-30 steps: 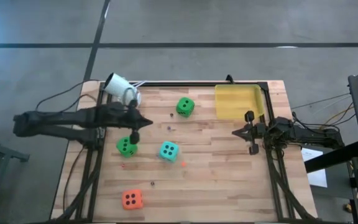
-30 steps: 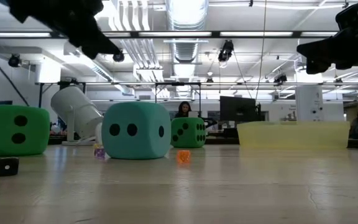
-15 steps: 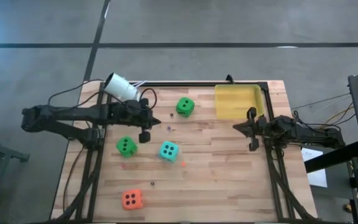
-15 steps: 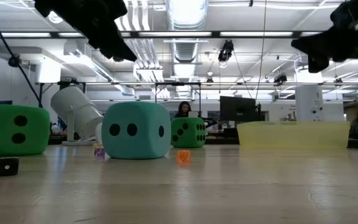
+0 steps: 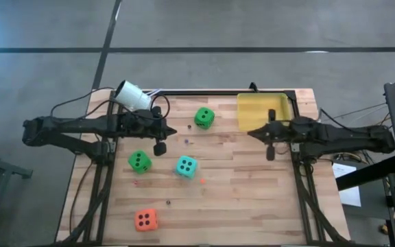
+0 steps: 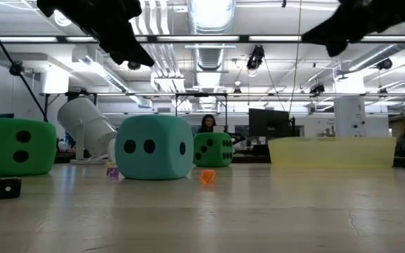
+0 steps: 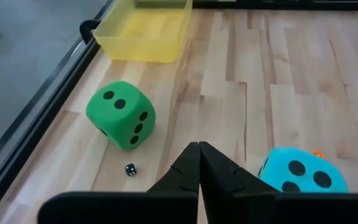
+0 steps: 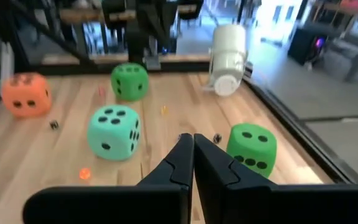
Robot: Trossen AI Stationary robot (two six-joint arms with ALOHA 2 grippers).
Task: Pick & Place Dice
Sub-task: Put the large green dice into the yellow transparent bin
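- So the left gripper (image 5: 160, 147) is hanging above the wooden table (image 5: 252, 199), fingers pinched tight together with nothing between them. You can see it clearly in its own wrist view, the two tips meet in a point.
- It sits just beside one green die (image 5: 140, 161) and near the teal die (image 5: 187, 166), not touching either.
- The right gripper (image 5: 271, 152) is clenched too, empty, hovering over the table just in front of the yellow bin (image 5: 261, 112).
- Dice are all loose on the table: that green die on the left part, the teal one just to its right, the second green die (image 5: 204, 117) farther back toward the bin, and the orange-red die (image 5: 145, 219) down by the near left corner, well apart from the rest.
- The yellow bin is at the back right corner, and none of the dice are in it.
- There's a white cylinder thing (image 5: 133, 97) lying tilted at the back left corner of the table.
- Also a few really tiny dice scattered around: a little black one (image 6: 8, 187) by the left green die and a small orange one (image 6: 207, 176) near the teal die show up in the low view.
- In the background there's a person (image 6: 207, 124) sitting way off behind the table, plus a monitor (image 6: 268, 124).
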